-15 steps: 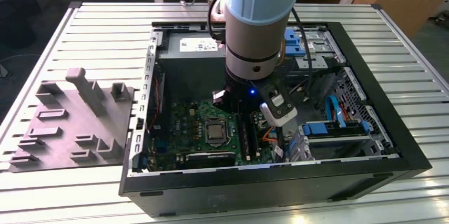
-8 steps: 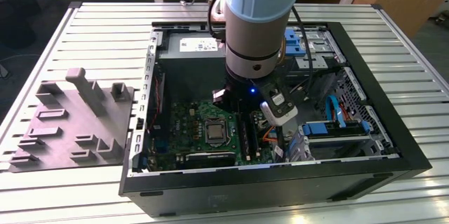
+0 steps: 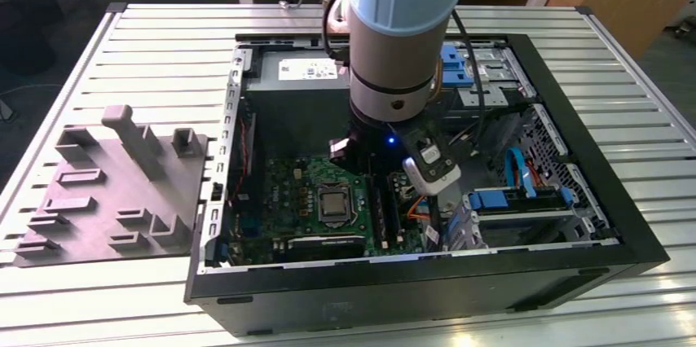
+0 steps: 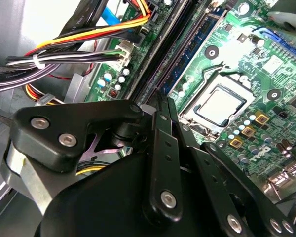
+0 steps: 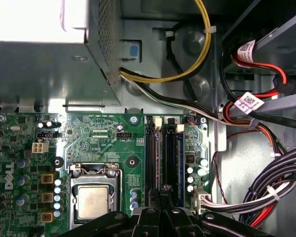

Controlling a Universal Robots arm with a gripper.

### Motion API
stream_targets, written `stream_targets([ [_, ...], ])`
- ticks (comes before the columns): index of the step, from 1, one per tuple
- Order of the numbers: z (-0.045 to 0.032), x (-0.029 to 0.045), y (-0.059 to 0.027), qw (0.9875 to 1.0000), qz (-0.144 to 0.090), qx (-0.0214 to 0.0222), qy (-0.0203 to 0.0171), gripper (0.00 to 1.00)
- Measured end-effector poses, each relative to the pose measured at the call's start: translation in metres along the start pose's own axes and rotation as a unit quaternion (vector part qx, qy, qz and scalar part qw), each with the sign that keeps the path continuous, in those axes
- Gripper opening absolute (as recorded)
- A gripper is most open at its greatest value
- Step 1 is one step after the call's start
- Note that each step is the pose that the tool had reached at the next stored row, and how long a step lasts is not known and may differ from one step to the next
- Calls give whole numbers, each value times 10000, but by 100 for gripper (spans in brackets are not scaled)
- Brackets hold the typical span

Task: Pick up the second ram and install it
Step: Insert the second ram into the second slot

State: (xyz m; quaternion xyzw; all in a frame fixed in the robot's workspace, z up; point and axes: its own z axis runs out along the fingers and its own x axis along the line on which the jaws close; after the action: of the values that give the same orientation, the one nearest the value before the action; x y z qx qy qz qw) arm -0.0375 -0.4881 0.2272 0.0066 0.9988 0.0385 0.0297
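Fingers [image 4: 160,111] look pressed together, nothing obviously pinched. The second ram [image 5: 175,158] seems seated upright on the board [image 5: 113,133] just past the tips; I'd press straight down and evenly, no tilting.

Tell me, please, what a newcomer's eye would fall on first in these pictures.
The pale blue and grey robot arm plunges into the open black computer case. In the second wrist view its black gripper hangs shut above the green motherboard, beside the silver square processor.
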Motion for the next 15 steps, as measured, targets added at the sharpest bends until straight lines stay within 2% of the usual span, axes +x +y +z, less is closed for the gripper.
stream_targets([
  [15, 12, 1, 2, 9999, 114, 7, -9, 11],
])
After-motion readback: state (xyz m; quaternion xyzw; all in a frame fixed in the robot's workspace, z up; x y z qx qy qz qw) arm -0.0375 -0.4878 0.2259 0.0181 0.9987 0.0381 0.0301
